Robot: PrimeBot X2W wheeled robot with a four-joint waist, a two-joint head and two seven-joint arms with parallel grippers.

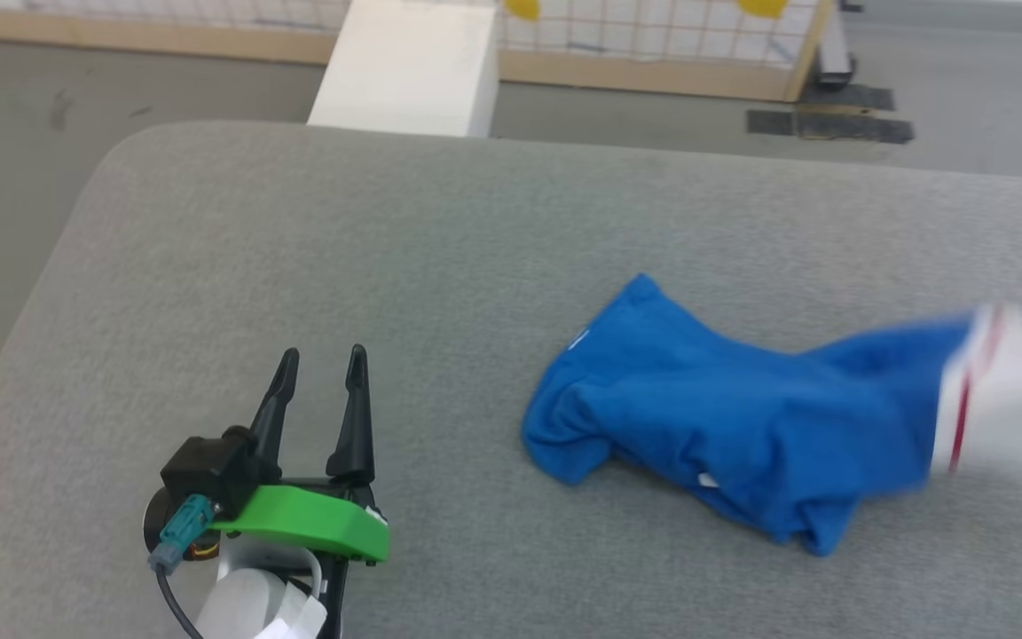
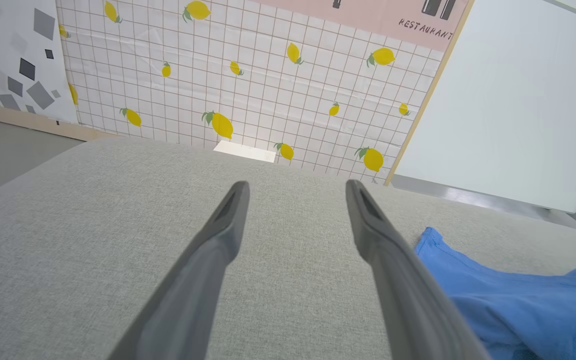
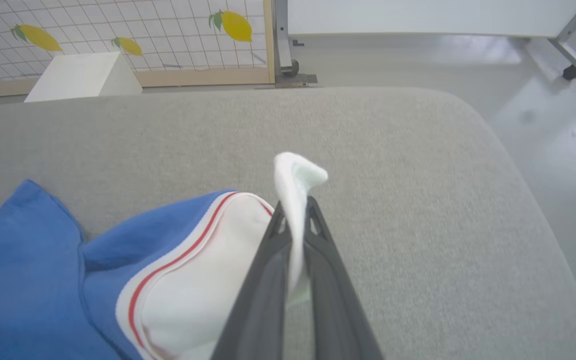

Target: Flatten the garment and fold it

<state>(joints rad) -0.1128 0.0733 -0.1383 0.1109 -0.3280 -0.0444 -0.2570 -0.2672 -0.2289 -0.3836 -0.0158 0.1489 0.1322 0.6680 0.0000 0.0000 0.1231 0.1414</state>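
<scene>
The garment (image 1: 742,426) is light, floppy jersey, so it'll sag wherever it isn't held; sleeve edges or hem corners look best to grab. Right gripper (image 3: 295,207) is pinched shut on the white sleeve (image 3: 203,280), a tuft poking past its tips. Left gripper (image 1: 323,353) gapes empty, with the blue heap on the grey pad (image 1: 298,248) just off its right finger.

text: RESTAURANT | on: pink wall banner (image 2: 378,20) | view: left wrist
</scene>
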